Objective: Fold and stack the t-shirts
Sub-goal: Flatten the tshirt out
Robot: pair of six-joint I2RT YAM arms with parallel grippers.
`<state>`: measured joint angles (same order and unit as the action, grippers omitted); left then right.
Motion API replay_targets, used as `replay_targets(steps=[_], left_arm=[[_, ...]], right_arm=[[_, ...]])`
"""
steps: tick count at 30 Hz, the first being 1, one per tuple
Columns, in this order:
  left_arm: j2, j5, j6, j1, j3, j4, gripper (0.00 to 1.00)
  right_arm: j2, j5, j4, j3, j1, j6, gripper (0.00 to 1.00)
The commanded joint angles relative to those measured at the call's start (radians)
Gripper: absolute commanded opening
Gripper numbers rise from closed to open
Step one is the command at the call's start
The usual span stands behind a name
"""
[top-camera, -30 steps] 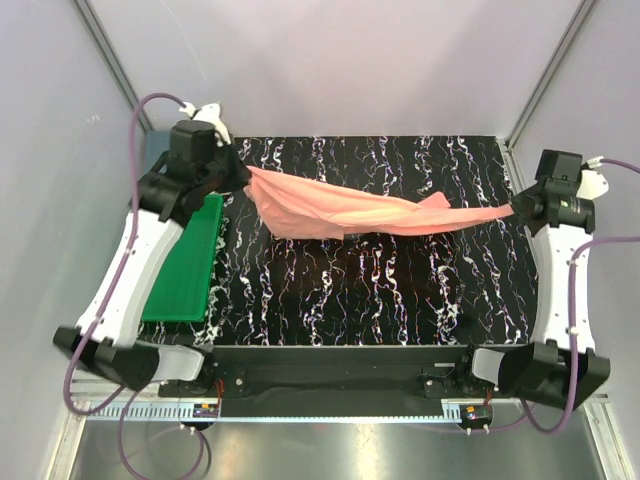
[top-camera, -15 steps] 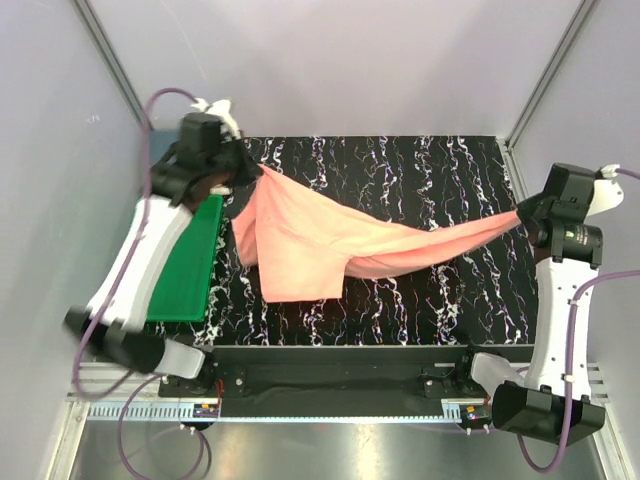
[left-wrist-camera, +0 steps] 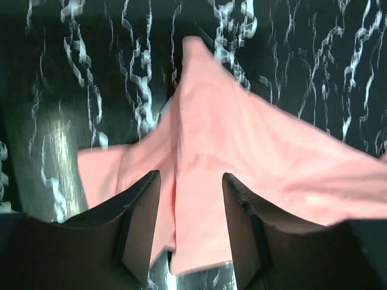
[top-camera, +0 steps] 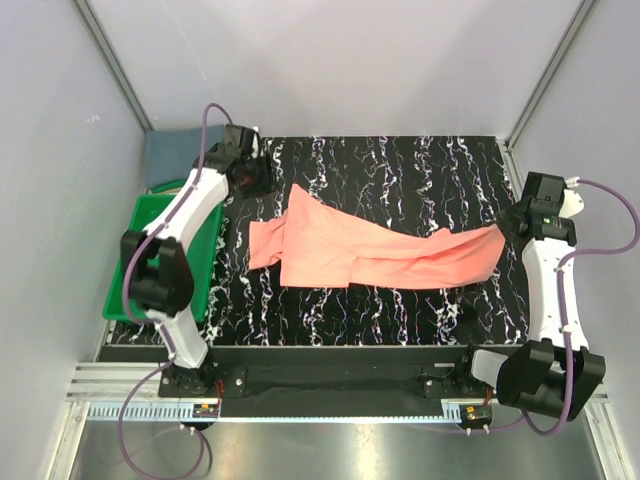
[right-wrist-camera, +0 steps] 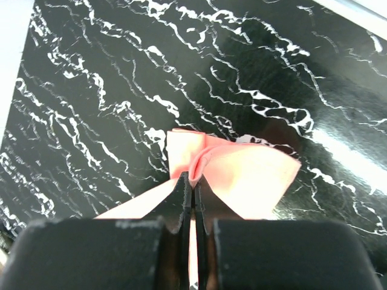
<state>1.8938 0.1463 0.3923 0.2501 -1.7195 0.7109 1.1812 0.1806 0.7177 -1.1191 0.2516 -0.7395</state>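
Left claw [left-wrist-camera: 190, 181]: hanging open just above the pink shirt [top-camera: 370, 250].
Right claw [right-wrist-camera: 192, 184]: clamping the pink shirt's right corner.

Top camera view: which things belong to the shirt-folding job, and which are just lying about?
Part of the job:
- salmon-pink t-shirt, lying stretched out
- blue-grey t-shirt, far-left corner
- right gripper, shut on the pink shirt's end
- left gripper, open above it

Lying about:
- green tray, at the left edge
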Motion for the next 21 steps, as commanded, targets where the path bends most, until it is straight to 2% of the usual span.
replay_targets(steps=[1,2,3,4,5,8,10,14,21], left_arm=[[-0.246,-0.068,0.037,0.06,0.237,-0.034,0.49],[-0.321,-0.062,0.052,0.083,0.304,-0.051,0.48],[-0.353,-0.041,0.069,0.087,0.437,-0.076,0.46],[-0.383,0.019,0.115,0.093,0.504,-0.13,0.41],[-0.434,0.042,0.126,0.101,0.562,-0.157,0.4],[-0.522,0.015,0.146,0.147,0.737,-0.22,0.38],[-0.55,-0.007,0.16,0.159,0.785,-0.261,0.39],[-0.526,0.006,0.189,0.161,0.865,-0.317,0.47],[-0.435,0.035,0.195,0.161,0.893,-0.393,0.47]], right_arm=[[-0.003,-0.038,-0.072,0.001,0.0,-0.012,0.0],[-0.003,-0.043,-0.076,0.002,0.0,-0.018,0.0],[-0.005,-0.049,-0.081,0.004,0.0,-0.018,0.0],[-0.009,-0.061,-0.083,0.008,0.0,-0.021,0.0],[-0.014,-0.066,-0.089,0.01,0.0,-0.021,0.0],[-0.023,-0.079,-0.098,0.021,0.0,-0.023,0.0],[-0.023,-0.095,-0.101,0.025,0.002,-0.018,0.0],[-0.025,-0.125,-0.112,0.036,0.0,-0.012,0.0],[-0.028,-0.15,-0.121,0.058,0.0,-0.006,0.0]])
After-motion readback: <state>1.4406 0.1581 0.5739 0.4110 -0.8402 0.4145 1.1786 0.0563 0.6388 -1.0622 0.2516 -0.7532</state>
